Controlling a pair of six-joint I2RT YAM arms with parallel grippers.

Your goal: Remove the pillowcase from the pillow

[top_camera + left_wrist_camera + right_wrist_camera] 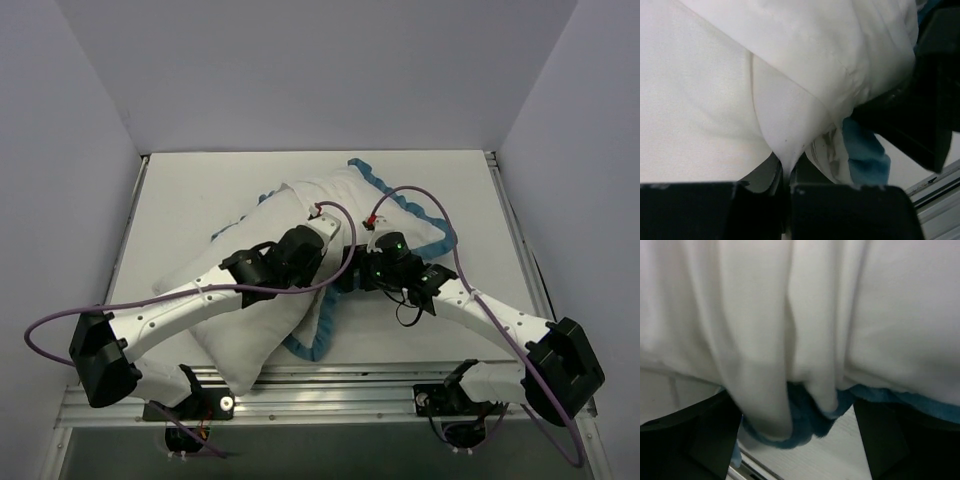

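**Left gripper**: The 2 fingers are closed to a narrow slit and clamp a white fold that runs down into the slit. The frames do not show whether this fold belongs to the white reverse of the cover or to the cushion. In the left wrist view a length of blue trim hangs just beside the fingers, on the side where a black part of the right arm fills the frame.

**Right gripper**: The 2 fingers stand wide apart. White cloth of the pillowcase with its blue ruffled edge hangs down between them. The view is blurred, and the cloth does not appear pinched by either finger.

**Pillowcase:** It lies reverse side up at the middle of the table. Its trim runs along the far right edge and curls back toward the near edge. Both grippers sit close together over its middle.

**Pillow**: It protrudes from the cover toward the near left, under the left arm, and reaches the table's near edge.
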